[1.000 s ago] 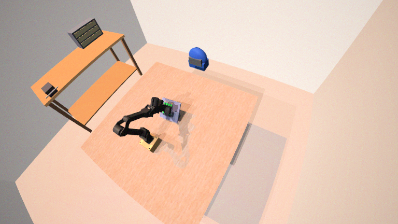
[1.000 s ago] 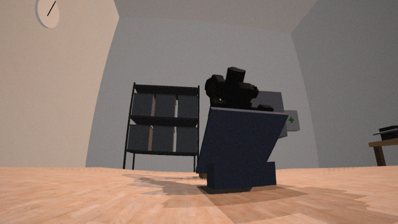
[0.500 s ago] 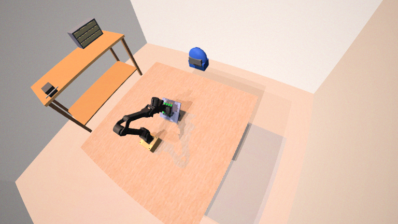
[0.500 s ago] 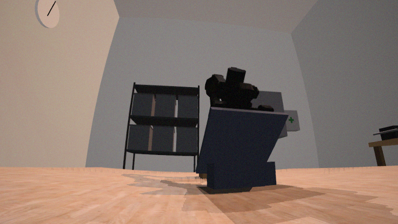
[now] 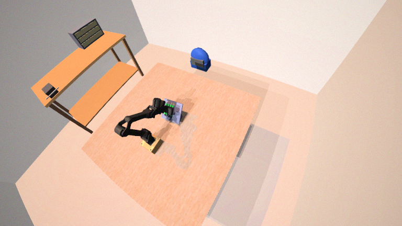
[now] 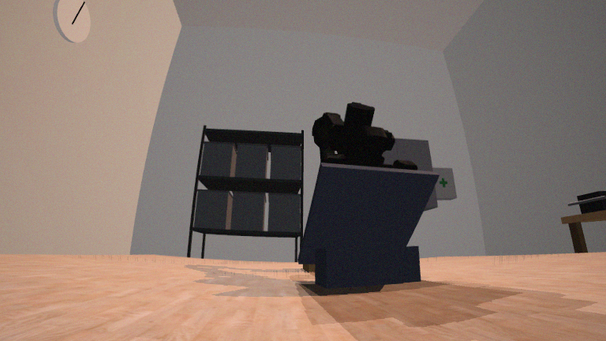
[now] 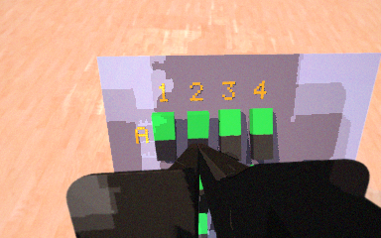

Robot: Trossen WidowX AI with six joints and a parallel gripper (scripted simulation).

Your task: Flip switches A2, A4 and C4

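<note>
The tilted switch panel (image 5: 179, 117) (image 6: 366, 211) (image 7: 322, 74) stands in front of the arm. In the wrist view the row A switches A1 (image 7: 164, 126), A2 (image 7: 197, 125), A3 (image 7: 229, 122) and A4 (image 7: 261, 121) each show a green far half and a dark near half. My gripper (image 7: 196, 150) is shut and empty, its tips over the near end of A2; whether they touch it is unclear. The tips hide part of A2's dark half. The fingers hide most of the lower rows, C4 included; only green slivers show.
The yellow arm base (image 5: 151, 144) stands on the table (image 5: 213, 140) near the panel. Beyond the table are a blue backpack-like object (image 5: 200, 59), a side bench (image 5: 79, 60) and a shelf rack (image 6: 250, 181).
</note>
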